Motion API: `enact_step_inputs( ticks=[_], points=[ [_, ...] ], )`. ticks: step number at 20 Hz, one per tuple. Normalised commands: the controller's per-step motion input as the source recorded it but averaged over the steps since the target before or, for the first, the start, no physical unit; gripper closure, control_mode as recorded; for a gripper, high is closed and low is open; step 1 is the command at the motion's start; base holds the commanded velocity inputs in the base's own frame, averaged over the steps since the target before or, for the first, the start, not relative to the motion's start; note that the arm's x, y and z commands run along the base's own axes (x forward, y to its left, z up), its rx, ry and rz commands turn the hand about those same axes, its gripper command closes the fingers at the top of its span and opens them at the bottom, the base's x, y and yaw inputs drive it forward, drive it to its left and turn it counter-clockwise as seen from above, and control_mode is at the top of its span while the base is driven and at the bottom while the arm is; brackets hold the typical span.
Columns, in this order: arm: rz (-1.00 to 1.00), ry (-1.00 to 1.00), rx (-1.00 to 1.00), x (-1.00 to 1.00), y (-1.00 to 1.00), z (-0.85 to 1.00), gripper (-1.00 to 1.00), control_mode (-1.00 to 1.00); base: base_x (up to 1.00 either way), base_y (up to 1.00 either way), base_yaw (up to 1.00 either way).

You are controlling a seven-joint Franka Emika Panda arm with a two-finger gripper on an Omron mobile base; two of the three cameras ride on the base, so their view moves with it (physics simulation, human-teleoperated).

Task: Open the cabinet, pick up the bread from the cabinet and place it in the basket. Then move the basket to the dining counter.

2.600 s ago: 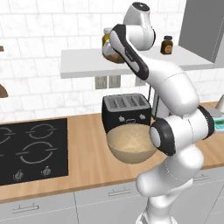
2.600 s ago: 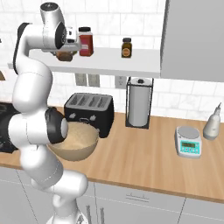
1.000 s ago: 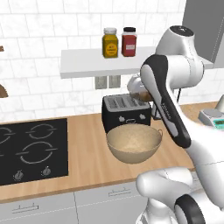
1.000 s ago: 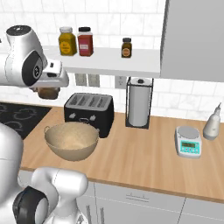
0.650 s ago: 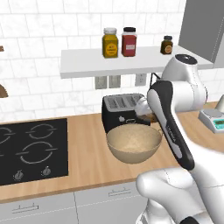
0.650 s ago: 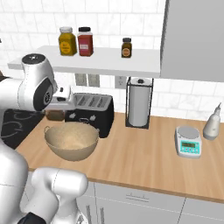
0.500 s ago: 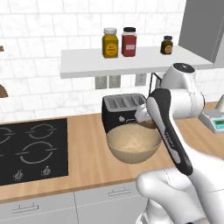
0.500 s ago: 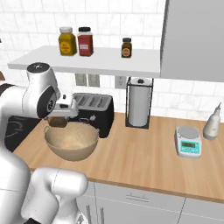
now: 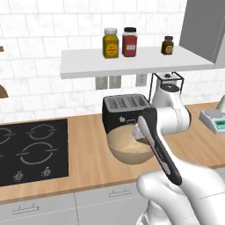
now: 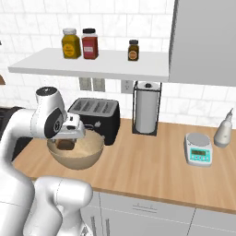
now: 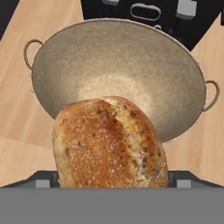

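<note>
The golden-brown bread [image 11: 109, 144] sits between the fingers of my gripper [image 10: 65, 143], which is shut on it. I hold it low over the round tan basket [image 11: 118, 61], just inside the near part of the rim [image 10: 76, 159]. The basket [image 9: 125, 154] stands on the wood counter in front of the black toaster [image 9: 125, 110], with small loop handles at its sides. In the hand view my fingertips show on either side of the bread. The dining counter is out of view.
A black cooktop [image 9: 30, 149] lies to the left of the basket. A paper towel holder [image 10: 146, 113], a scale [image 10: 199, 150] and a white bottle [image 10: 224, 129] stand to the right. Jars [image 10: 80, 43] line the shelf above, beside the grey cabinet [image 10: 205, 41].
My arm has swung down from shelf height with the bread and lowered it into the mouth of the basket. The basket and toaster have not moved.
</note>
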Motion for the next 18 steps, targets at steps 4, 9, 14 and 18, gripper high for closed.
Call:
enact_step_inputs(
  ticks=[4,9,14,18],
  points=[
    [0.0,0.05,0.0,0.28,0.01,-0.19,1.0,-1.0,0.0,0.0,0.0],
    [0.0,0.0,0.0,0.13,0.03,-0.29,1.0,-1.0,0.0,0.0,0.0],
    [0.0,0.0,0.0,0.12,0.01,-0.41,1.0,-1.0,0.0,0.0,0.0],
    [0.0,0.0,0.0,0.05,0.0,-0.32,1.0,-1.0,0.0,0.0,0.0]
  ],
)
